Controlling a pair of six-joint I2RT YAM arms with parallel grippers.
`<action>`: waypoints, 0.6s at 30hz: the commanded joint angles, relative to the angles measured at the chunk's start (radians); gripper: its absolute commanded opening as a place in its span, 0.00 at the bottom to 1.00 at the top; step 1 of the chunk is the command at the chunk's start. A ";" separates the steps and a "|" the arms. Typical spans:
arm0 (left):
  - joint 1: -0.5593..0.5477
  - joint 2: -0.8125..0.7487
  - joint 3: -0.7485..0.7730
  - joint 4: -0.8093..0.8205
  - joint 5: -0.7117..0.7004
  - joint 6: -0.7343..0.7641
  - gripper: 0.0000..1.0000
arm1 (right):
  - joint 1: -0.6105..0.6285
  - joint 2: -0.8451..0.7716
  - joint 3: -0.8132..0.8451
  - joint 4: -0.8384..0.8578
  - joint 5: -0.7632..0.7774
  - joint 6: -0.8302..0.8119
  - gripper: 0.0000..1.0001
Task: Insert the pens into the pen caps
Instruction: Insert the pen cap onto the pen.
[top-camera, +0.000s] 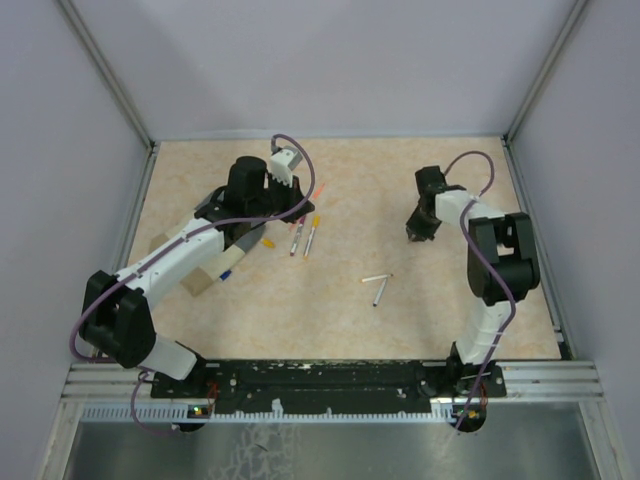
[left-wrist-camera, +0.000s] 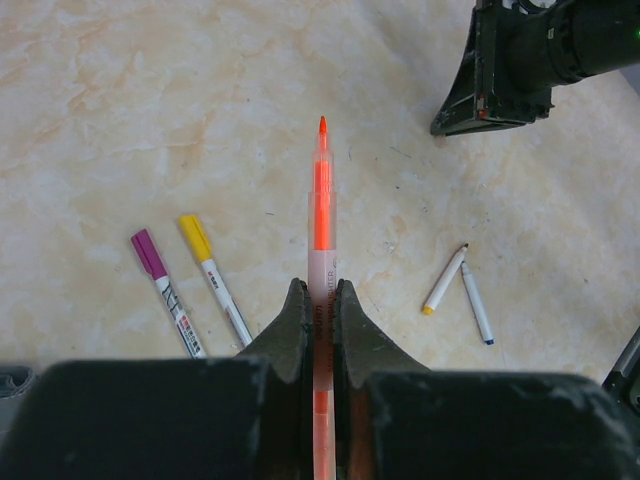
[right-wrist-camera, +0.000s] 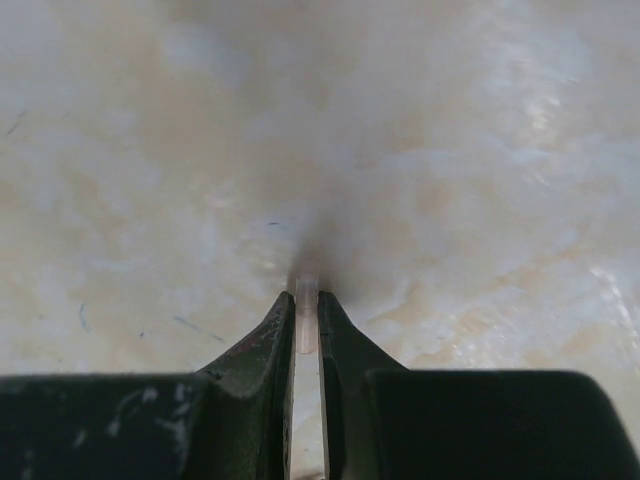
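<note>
While off walls (top-camera: 330, 70), both end effectors (left-wrist-camera: 320, 292) (right-wrist-camera: 307, 302)

Beige marbled tabletop (top-camera: 440, 310) between pale grey walls (top-camera: 340, 60), an aluminium rail (top-camera: 540, 378) along its near edge.

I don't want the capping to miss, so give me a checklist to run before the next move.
1. Left gripper grips the orange pen: ok, jaws clamped on its barrel.
2. Pen tip bare, pointing away from the gripper: ok.
3. Right gripper holds a cap: cannot tell; its jaws pinch a small pale piece, what it is unclear.
4. Pen tip lined up with the right gripper: not ok, that gripper sits off to the side, well apart.
</note>
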 joint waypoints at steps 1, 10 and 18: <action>0.006 -0.017 -0.001 0.005 0.017 0.011 0.00 | 0.012 -0.008 -0.056 0.140 -0.267 -0.254 0.09; 0.005 -0.018 -0.001 0.006 0.022 0.007 0.00 | 0.116 0.005 0.088 -0.051 -0.081 -0.489 0.08; 0.006 -0.023 0.000 0.006 0.022 0.007 0.00 | 0.194 0.075 0.167 -0.178 0.044 -0.564 0.08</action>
